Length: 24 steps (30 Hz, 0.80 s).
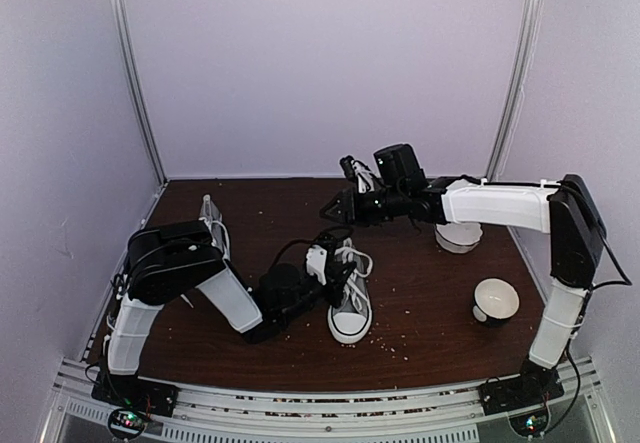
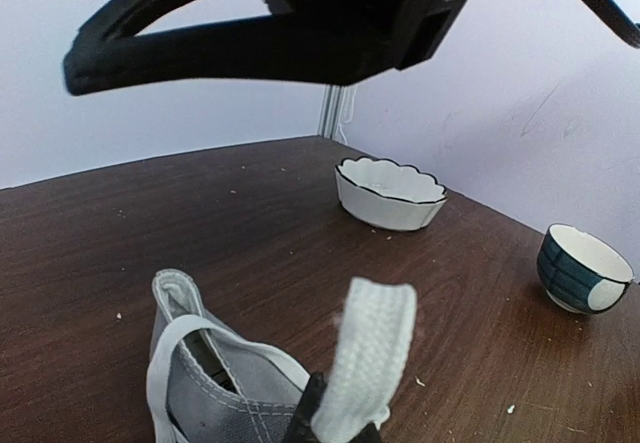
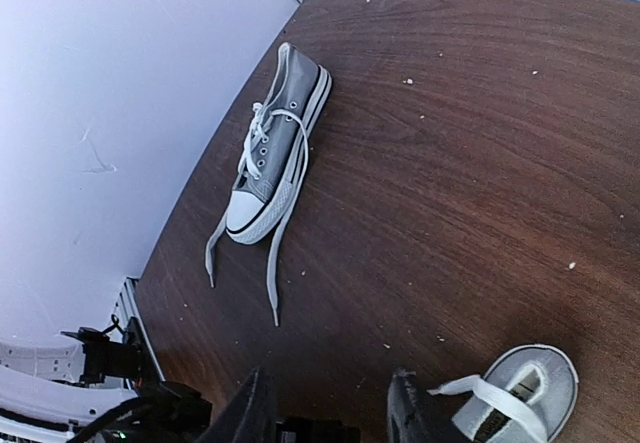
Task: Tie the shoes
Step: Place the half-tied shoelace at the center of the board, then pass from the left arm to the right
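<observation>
One grey sneaker (image 1: pixel 350 301) with a white toe cap stands mid-table, toe towards the near edge. My left gripper (image 1: pixel 322 261) is at its heel end, shut on a white lace (image 2: pixel 368 348) that sticks up flat from between the fingers (image 2: pixel 312 415) beside the open collar (image 2: pixel 205 383). My right gripper (image 1: pixel 340 206) hangs open just behind this shoe; its fingers (image 3: pixel 247 411) are spread, with the shoe's heel (image 3: pixel 520 395) at the lower right. The second sneaker (image 1: pixel 212 215) lies by the left wall, its laces loose on the table (image 3: pixel 270 148).
A white scalloped bowl (image 1: pixel 460 235) sits at the right back, also in the left wrist view (image 2: pixel 390 193). A dark blue and white cup (image 1: pixel 495 300) stands nearer on the right (image 2: pixel 585 268). Crumbs dot the brown table (image 1: pixel 420 293). Walls enclose three sides.
</observation>
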Available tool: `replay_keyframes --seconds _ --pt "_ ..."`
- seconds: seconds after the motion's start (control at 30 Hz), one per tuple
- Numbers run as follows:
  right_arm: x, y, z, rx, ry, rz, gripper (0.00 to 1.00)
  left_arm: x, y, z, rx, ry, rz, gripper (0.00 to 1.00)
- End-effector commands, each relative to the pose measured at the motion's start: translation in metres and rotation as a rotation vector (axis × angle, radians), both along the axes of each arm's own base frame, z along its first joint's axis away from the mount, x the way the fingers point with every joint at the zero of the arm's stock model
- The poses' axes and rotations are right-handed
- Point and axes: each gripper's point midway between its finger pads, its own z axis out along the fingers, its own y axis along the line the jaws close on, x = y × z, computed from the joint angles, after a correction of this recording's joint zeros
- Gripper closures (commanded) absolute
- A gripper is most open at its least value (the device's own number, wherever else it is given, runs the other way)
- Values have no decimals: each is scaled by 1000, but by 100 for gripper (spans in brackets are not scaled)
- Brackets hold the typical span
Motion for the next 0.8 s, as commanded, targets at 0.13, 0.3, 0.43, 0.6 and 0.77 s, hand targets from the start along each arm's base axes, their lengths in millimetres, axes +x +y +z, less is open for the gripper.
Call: replay_keyframes --seconds 0.13,0.3,0.43,0.6,0.77 --pt "-12 -57 31 -78 -110 -137 56 3 5 9 -44 -38 13 100" --pt "-43 -71 5 -45 -88 -135 53 4 5 8 -44 -36 17 100" --pt "-61 -60 -2 -9 -98 -93 36 4 4 9 -47 -38 15 100" --pt "-59 -48 -16 -38 -82 -88 38 4 5 8 -44 -37 21 100" --pt "-60 -39 -31 -47 -53 -74 45 4 5 8 -43 -36 19 100"
